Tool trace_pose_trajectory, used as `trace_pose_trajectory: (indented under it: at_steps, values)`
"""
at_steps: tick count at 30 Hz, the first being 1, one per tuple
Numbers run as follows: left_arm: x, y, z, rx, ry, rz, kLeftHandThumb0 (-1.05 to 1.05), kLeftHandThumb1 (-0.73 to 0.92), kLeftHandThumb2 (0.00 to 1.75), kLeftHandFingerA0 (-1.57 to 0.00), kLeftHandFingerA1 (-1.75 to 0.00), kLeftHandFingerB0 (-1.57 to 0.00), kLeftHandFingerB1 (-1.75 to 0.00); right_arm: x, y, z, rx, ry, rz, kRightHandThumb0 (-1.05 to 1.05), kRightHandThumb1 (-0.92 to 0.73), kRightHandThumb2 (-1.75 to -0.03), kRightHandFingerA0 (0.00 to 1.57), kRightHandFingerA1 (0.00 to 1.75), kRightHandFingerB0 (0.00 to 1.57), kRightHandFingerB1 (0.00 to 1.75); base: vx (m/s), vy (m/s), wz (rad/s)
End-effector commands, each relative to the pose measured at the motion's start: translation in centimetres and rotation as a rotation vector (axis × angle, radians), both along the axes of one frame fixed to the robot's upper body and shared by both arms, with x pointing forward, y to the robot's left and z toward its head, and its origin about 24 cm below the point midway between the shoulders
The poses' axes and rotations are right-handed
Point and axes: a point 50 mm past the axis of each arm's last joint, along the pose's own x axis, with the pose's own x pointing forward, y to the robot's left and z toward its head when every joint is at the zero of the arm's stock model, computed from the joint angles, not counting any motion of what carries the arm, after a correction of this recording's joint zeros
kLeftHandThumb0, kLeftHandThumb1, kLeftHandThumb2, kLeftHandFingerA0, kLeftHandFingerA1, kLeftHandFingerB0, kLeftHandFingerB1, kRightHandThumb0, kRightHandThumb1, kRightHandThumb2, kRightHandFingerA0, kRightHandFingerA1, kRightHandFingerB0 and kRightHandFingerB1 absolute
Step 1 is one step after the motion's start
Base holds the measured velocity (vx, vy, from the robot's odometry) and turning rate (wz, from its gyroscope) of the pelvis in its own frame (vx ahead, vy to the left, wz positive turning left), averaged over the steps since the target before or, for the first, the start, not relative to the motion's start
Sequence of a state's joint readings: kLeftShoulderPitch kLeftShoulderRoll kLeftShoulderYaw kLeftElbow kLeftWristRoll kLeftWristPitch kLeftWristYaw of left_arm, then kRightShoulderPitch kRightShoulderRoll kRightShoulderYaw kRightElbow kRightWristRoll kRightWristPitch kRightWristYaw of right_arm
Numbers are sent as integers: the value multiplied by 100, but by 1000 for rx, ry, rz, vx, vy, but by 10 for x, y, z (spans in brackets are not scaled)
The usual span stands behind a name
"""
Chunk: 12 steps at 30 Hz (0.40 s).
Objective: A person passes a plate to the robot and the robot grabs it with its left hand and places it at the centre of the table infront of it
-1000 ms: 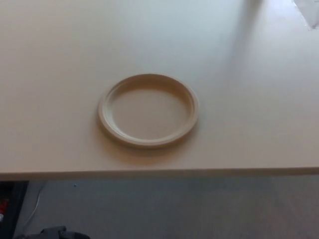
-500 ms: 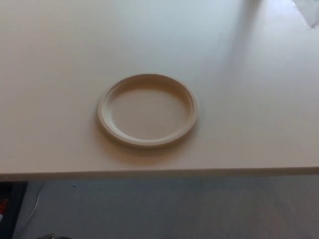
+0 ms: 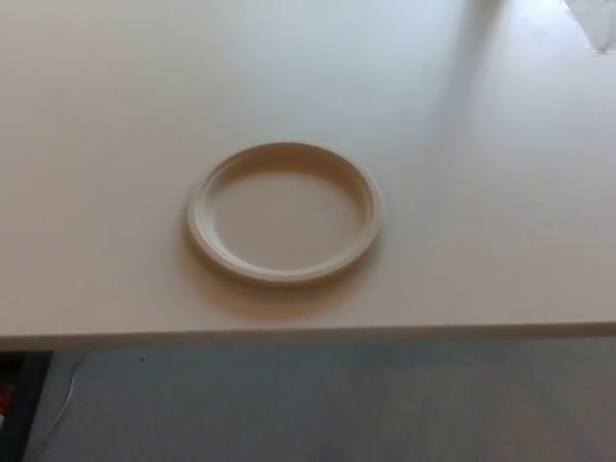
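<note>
A cream round plate [image 3: 285, 213] lies flat on the pale table [image 3: 481, 192], near the middle of the head view and a little back from the front edge. Nothing touches it. Neither of my hands shows in the picture, and no person's hand is in view.
The table's front edge [image 3: 308, 334] runs across the lower part of the picture, with grey floor [image 3: 337, 404] below it. A dark object [image 3: 19, 395] and a thin cable [image 3: 63, 409] sit at the lower left. A pale object [image 3: 597, 19] shows at the top right corner.
A dark part of the robot at the bottom left edge has dropped out of the picture. The plate has stayed where it was.
</note>
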<state>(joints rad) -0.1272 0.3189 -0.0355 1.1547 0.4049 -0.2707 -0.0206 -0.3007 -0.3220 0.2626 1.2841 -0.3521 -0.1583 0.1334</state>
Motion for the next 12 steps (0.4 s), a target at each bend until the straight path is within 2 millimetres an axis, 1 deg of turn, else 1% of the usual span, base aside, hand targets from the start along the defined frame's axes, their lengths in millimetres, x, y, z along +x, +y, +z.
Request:
trace_pose_trajectory:
  at_steps: [1, 2, 4, 5, 6, 9, 10, 12]
  values:
    - [-5, 13, 0, -25, 10, 122, -81, 91, 68, -43, -35, -21, -28, -2, -5, 1, -19, 0, -26, -78, -64, -97, 22, 56, 14, 48, 0, 0, 0]
    - [-7, 14, 0, -34, 15, 132, -82, 91, 68, -45, -36, -23, -28, -2, -5, 1, -25, -2, -19, -78, -64, -98, 23, 57, 13, 48, 0, 0, 0]
    - [-7, 16, 0, -37, 20, 131, -82, 91, 68, -45, -35, -23, -28, -2, -4, 0, -35, 1, -8, -79, -65, -99, 24, 57, 13, 48, 0, 0, 0]
    - [-8, 16, 0, -45, 22, 132, -82, 73, 107, -35, -50, -14, -41, -2, -5, 0, -27, 0, -18, -80, -64, -99, 24, 57, 14, 48, 0, 0, 0]
    - [-7, 17, 1, -46, 22, 127, -83, 91, 68, -44, -35, -23, -28, -1, -4, 1, -18, -3, -25, -80, -64, -98, 21, 56, 14, 48, 0, 0, 0]
    - [-5, 18, 2, -51, 23, 120, -83, 90, 68, -43, -34, -22, -28, 0, -4, 2, -4, -12, -27, -80, -64, -97, 20, 57, 14, 49, 0, 0, 0]
    - [-5, 18, 2, -56, 25, 122, -81, 91, 69, -40, -35, -21, -28, 0, -4, 2, -5, -12, -26, -78, -82, -65, 23, 52, 18, 39, 0, 0, 0]
    - [-5, 18, 2, -61, 28, 124, -81, 91, 69, -40, -35, -21, -28, 0, -4, 2, -7, -12, -25, -78, -82, -65, 23, 52, 18, 39, 0, 0, 0]
